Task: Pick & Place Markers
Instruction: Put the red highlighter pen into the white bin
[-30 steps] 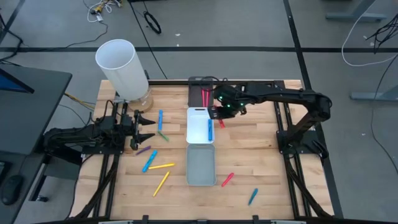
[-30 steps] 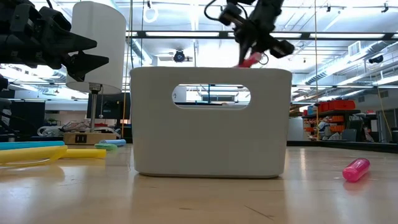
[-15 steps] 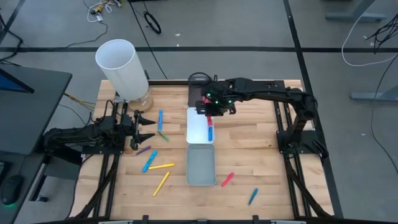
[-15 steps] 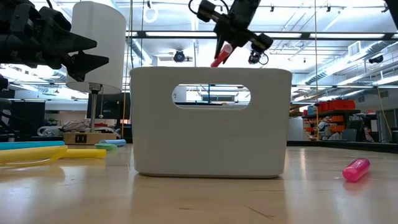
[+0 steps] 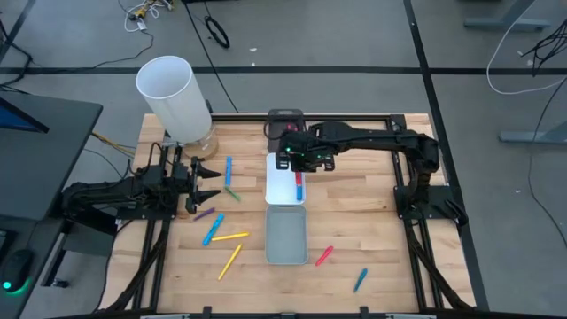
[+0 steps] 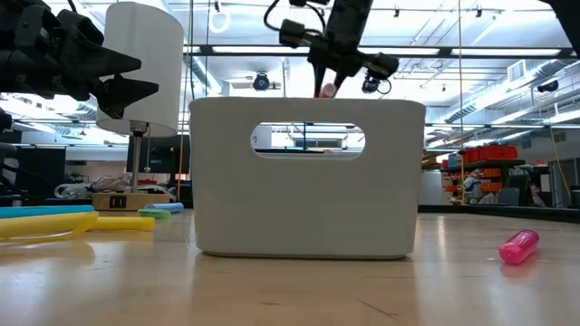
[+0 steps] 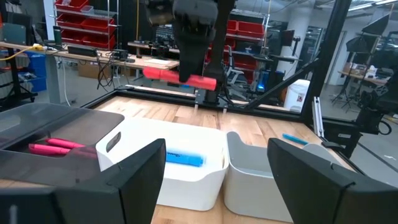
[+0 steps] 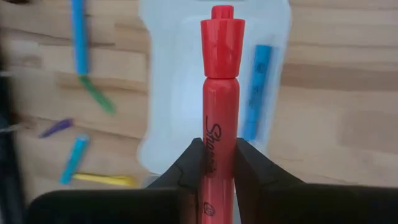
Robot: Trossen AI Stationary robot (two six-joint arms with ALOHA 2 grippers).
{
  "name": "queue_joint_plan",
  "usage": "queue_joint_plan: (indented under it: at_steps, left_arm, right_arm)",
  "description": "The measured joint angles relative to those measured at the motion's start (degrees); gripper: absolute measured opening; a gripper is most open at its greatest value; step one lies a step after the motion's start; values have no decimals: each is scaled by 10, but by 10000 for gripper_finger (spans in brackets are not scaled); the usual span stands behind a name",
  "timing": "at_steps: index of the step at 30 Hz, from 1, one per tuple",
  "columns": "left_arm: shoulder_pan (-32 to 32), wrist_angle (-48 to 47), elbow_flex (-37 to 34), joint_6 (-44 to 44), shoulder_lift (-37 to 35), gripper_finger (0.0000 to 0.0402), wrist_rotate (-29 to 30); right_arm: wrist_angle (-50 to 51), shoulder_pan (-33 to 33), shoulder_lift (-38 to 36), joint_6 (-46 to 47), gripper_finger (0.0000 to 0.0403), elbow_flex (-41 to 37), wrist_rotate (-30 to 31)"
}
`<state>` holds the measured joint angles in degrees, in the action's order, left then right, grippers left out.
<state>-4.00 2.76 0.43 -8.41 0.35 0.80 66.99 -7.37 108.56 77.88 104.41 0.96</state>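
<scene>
Wooden worktop (image 5: 372,221) in a workshop, shelving and benches behind, cables on the floor. Three trays run down the middle: black tray (image 5: 283,133) with pink markers (image 7: 53,147) in it, white tray (image 5: 279,190) with one blue marker (image 7: 184,160) inside, grey tray (image 5: 285,235). Right end effector (image 5: 299,165) hangs above the far end of the white tray, near the black one, pinched narrow on a red marker (image 8: 220,87); the wrist view looks along the marker's length down at the white tray. Step in hand, by my reading: carry, release not yet made. Next move calls for settling which tray takes red, lining up over it, lowering, then parting the fingers. Right arm reaches long across from its base, wrist turned down. Left end effector (image 5: 205,181) waits with fingers spread wide, above the worktop beside the tall white cylinder (image 5: 173,97). Loose markers lie on the boards: yellow (image 5: 229,237), blue (image 5: 228,169), green (image 5: 232,191), purple (image 5: 205,213), red (image 5: 324,256).
</scene>
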Motion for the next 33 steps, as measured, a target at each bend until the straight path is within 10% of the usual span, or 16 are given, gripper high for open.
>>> queue_joint_plan:
  at_steps: [33]
  left_arm:
    - [0,0,0,0,0,288,0]
  right_arm:
    - [-45,-3,158,13,52,-1,-20]
